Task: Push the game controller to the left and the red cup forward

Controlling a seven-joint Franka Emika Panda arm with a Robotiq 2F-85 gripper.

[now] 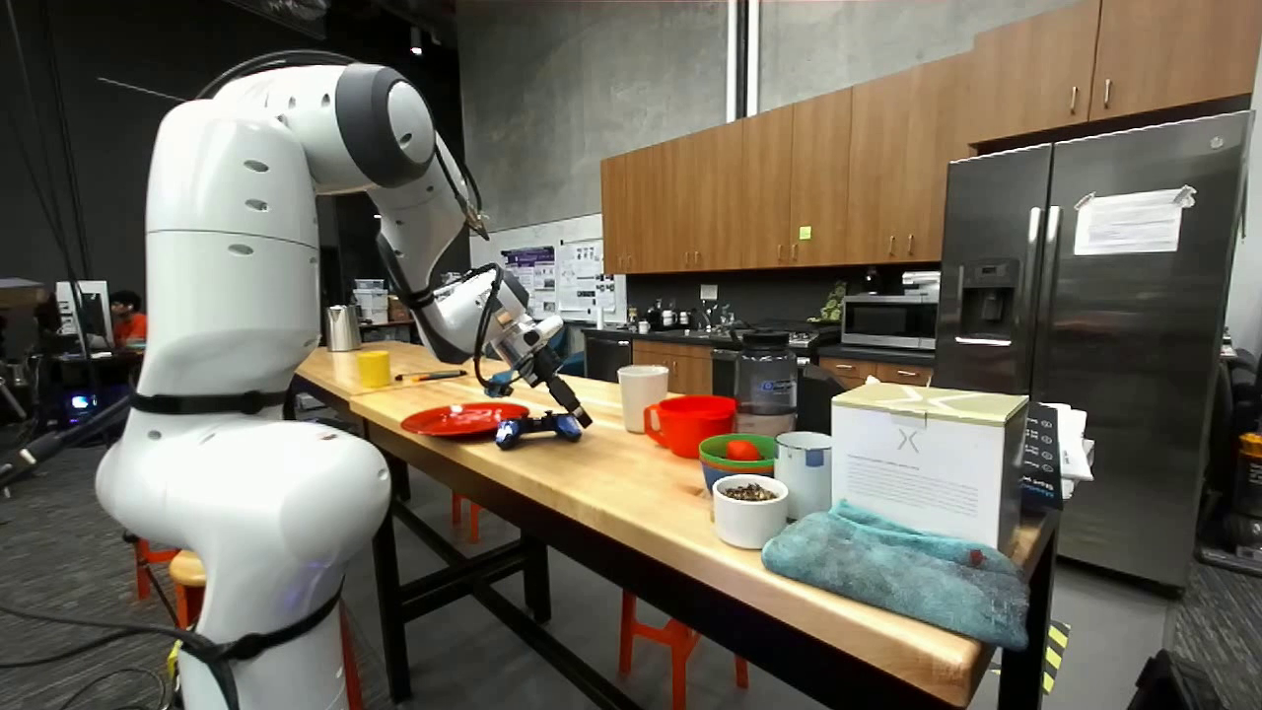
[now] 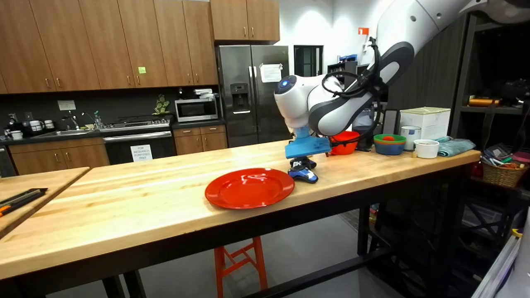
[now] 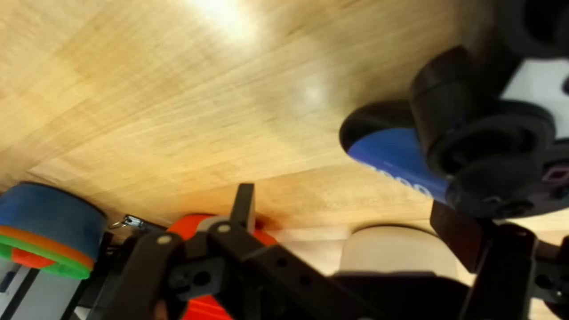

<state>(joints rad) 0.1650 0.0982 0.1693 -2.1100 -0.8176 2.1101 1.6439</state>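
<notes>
The game controller, black with blue grips, lies on the table beside the red plate in both exterior views (image 1: 537,428) (image 2: 304,174). In the wrist view its blue-and-black grip (image 3: 391,151) shows at the right. My gripper (image 3: 351,218) is open and empty, its fingers wide apart. One finger is right beside the controller; I cannot tell if they touch. In an exterior view the gripper (image 1: 576,406) points down at the controller's end, low over the table. The red cup (image 1: 695,424) stands farther along the table, also in an exterior view (image 2: 347,142), and is partly hidden by the gripper in the wrist view (image 3: 202,309).
A red plate (image 1: 463,419) lies close beside the controller. A white cup (image 1: 643,394) stands near the red cup. Stacked bowls (image 1: 735,456), a dark bottle (image 1: 766,380), a white bowl (image 1: 749,513), a box (image 1: 927,463) and a teal cloth (image 1: 897,572) crowd the table's end.
</notes>
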